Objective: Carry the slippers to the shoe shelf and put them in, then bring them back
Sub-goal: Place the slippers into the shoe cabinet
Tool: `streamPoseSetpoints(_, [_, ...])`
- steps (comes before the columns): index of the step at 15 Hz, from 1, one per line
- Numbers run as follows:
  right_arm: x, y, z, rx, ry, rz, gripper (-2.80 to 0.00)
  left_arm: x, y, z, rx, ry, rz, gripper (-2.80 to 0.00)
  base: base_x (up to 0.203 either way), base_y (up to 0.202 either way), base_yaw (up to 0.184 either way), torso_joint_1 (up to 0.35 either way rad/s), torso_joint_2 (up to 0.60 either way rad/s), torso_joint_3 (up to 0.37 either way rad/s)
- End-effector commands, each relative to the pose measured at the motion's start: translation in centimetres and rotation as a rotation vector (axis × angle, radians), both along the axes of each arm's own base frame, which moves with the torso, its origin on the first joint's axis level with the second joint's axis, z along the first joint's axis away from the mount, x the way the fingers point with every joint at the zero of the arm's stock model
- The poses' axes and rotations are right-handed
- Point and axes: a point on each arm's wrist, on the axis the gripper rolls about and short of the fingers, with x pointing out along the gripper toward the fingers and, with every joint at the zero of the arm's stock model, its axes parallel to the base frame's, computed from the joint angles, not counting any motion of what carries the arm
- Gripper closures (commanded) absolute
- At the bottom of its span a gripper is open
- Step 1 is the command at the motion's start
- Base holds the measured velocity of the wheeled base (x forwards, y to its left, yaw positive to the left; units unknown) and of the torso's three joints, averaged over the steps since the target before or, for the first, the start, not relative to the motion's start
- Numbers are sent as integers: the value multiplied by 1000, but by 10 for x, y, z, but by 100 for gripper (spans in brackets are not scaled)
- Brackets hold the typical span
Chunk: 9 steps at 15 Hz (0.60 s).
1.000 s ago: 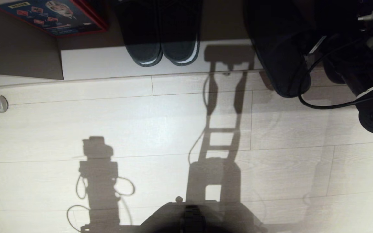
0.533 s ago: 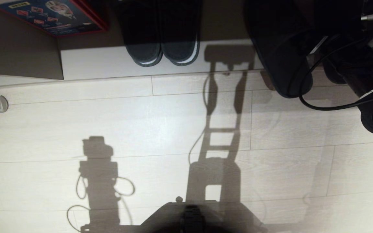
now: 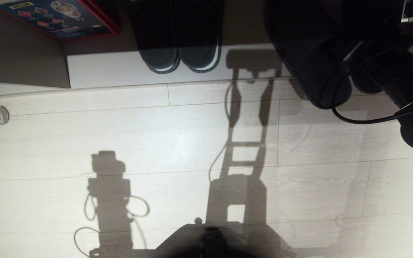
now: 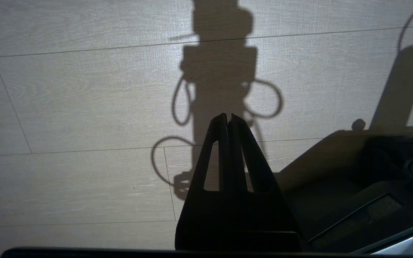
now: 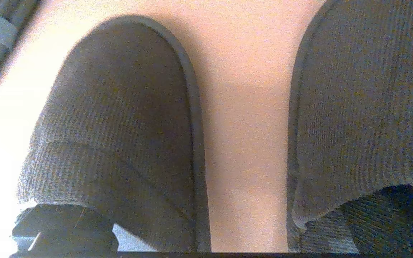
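Two claws: only the right one is doing anything, the left is parked.
Right claw (image 5: 224, 225): spread as wide as it goes, up at the shelf (image 3: 120, 70) on the robot's right, low and close behind the slippers (image 5: 120, 125).
Grip: nothing clamped that I can see. Dark bits show at the near end of each slipper, but I can't tell whether those are its fingers or whether they touch.
Left claw (image 4: 228, 120): fingers pressed together, empty, hanging over the floor (image 4: 66, 107).
Slippers, where: side by side on the shelf's pale base board, a strip of bare board between them, not touching each other.
Slippers, pointing: long axis runs straight into the shelf, rounded toes deep in the shadow, openings facing back toward the robot.
Heel: in the head view both heels poke out past the board's front edge over the floor.
Neighbours: striped pair (image 3: 177, 53) sits in the same shelf well to the left, lined up the same way; red box (image 3: 59, 18) further left.
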Motion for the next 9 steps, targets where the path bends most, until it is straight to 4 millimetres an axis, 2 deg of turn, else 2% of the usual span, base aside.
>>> streamPoseSetpoints(1, [-3, -5, 1, -3, -6, -15, -280, 0, 0, 0, 0, -1, 0, 0, 0, 0, 0, 0, 0, 0])
streamPoseSetpoints(4, [-5, -10, -3, -15, 11, -12, -280, 0, 0, 0, 0, 0, 0, 0, 0, 0, 0, 0, 0, 0])
streamPoseSetpoints(6, [-2, -24, -11, -71, 15, -65, -280, 0, 0, 0, 1, 0, 0, 0, 0, 0, 0, 0, 0, 0])
streamPoseSetpoints(9, [-2, -23, -14, -75, 25, -60, -280, 0, 0, 0, 1, 0, 2, 0, 0, 0, 0, 0, 0, 0])
